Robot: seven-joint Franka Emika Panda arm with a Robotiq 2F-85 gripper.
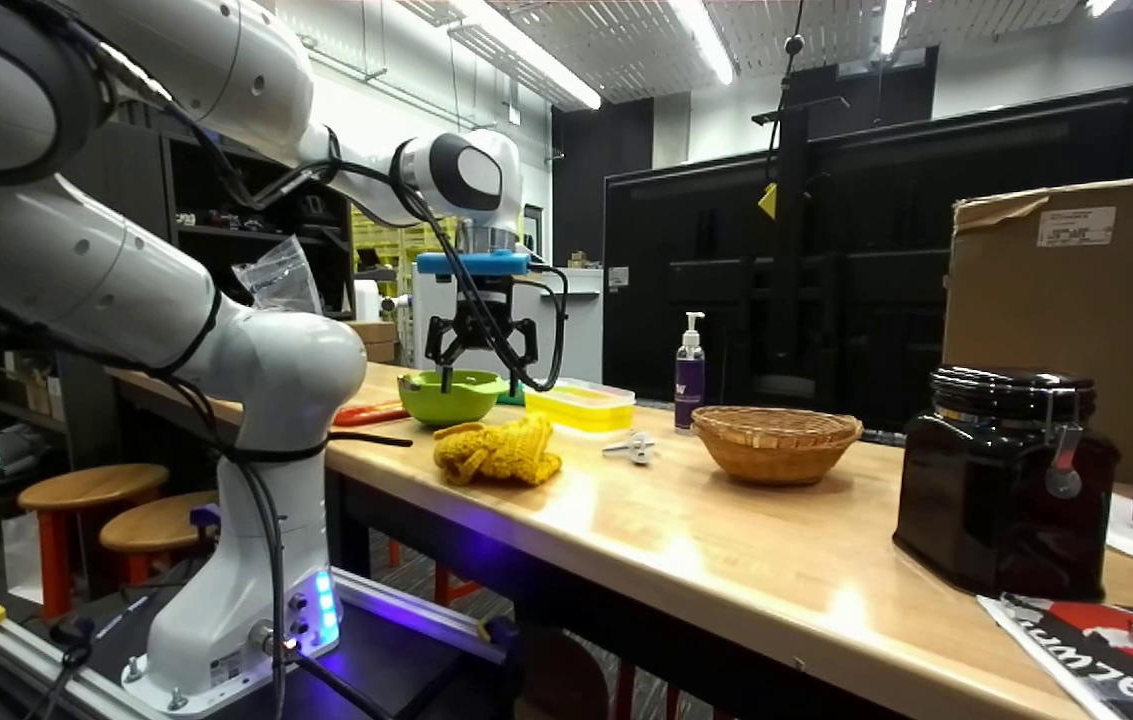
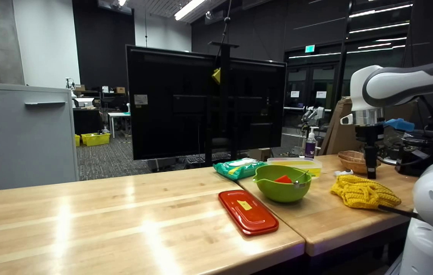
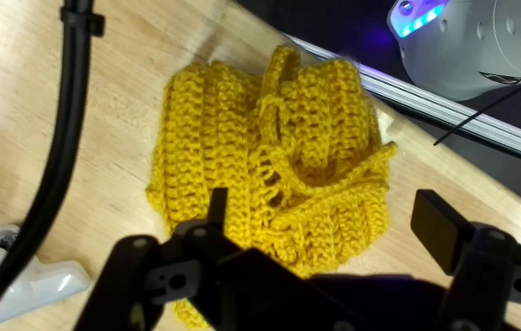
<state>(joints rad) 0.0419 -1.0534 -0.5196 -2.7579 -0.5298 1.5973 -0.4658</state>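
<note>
My gripper is open and empty, pointing down above the table; it also shows in an exterior view. A yellow knitted item with a drawstring lies crumpled on the wooden table below the gripper. It shows in both exterior views. In the wrist view, the left fingertip overlaps the knitted item and the right fingertip is over bare wood beside it. A gap shows between the fingers and the knitted item. A grey-white object with a dark spot lies on the table nearby.
A green bowl holding a red piece stands near a red lid. A green wipes pack, a yellow-bottomed tub, a pump bottle, a wicker basket and a black jar stand around. The table edge is close to the knitted item.
</note>
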